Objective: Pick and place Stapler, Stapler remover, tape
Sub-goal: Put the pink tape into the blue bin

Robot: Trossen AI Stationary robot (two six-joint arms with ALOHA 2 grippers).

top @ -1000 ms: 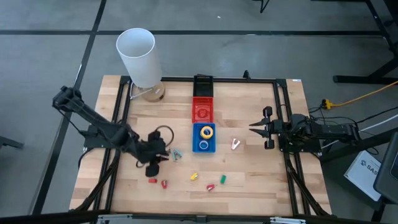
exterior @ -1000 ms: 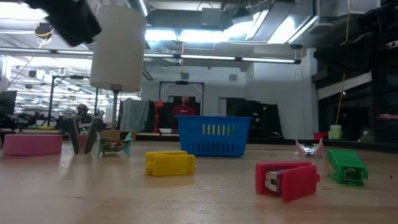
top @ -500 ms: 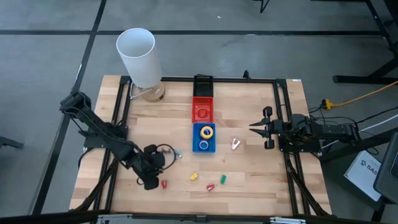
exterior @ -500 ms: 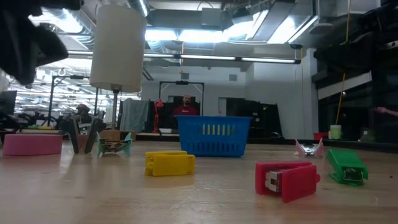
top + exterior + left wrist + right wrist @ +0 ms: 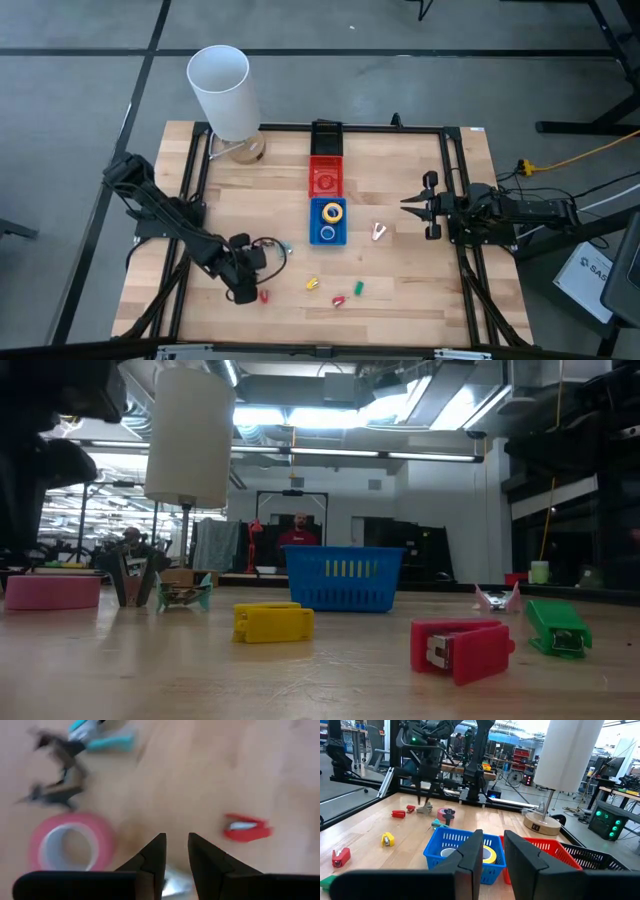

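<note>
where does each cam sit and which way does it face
High: above the table, looking straight down; shows both arms, left gripper, right gripper.
Low: at tabletop height, looking level across to the room; blue basket centred, a dark arm at left.
Left wrist: looks down past its own fingers at pink tape.
Right wrist: looks across the table past its own fingers.
Shared: the blue basket in high, low and right wrist.

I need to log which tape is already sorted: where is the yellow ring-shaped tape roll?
In the high view the yellow tape roll lies inside the blue basket at mid-table, just in front of the red basket.
</note>
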